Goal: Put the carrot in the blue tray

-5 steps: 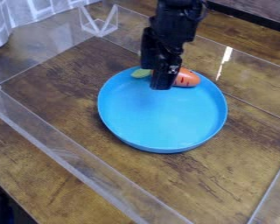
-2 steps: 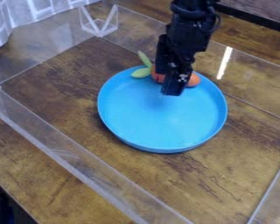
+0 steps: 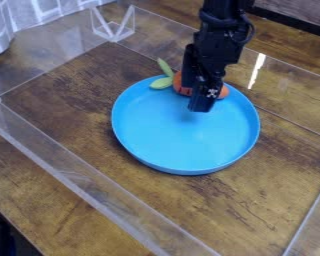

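Evidently the carrot [image 3: 219, 90] lay behind the gripper [image 3: 202, 97], at the far rim of the blue tray [image 3: 183, 135] — its green tip poking out to the gripper's left, outside the dish. Over the last second the gripper had shifted right and sunk over it, jaws spread wide and holding nothing. Judged: the carrot was already let go in the tray — placement done.
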`<state>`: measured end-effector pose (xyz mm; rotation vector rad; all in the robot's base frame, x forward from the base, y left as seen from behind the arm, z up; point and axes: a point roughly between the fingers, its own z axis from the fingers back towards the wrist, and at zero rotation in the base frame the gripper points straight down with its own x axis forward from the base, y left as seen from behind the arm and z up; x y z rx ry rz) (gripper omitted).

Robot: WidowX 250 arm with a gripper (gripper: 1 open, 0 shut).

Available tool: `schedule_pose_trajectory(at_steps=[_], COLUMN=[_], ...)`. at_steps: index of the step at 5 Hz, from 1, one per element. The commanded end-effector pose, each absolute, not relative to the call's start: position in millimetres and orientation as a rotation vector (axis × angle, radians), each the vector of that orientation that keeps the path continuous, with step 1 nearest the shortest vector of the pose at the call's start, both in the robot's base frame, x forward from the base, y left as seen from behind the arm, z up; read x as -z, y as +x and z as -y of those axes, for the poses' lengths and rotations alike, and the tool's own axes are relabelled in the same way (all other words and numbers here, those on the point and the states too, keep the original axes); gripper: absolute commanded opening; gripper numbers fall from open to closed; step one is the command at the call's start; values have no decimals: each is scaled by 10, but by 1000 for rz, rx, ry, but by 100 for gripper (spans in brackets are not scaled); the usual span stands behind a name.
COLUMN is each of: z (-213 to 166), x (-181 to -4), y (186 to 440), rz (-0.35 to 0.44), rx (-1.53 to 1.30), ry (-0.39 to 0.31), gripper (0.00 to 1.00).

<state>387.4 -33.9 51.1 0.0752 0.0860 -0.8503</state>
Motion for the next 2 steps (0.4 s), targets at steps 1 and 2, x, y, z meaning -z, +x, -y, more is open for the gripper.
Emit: schedule_pose_trajectory(at_steps=[1, 2], z=[440, 455], x=[-708, -687], y=[4003, 4052], rz=[-8, -1], rx=[875, 882], ry=[109, 118], gripper=[100, 100])
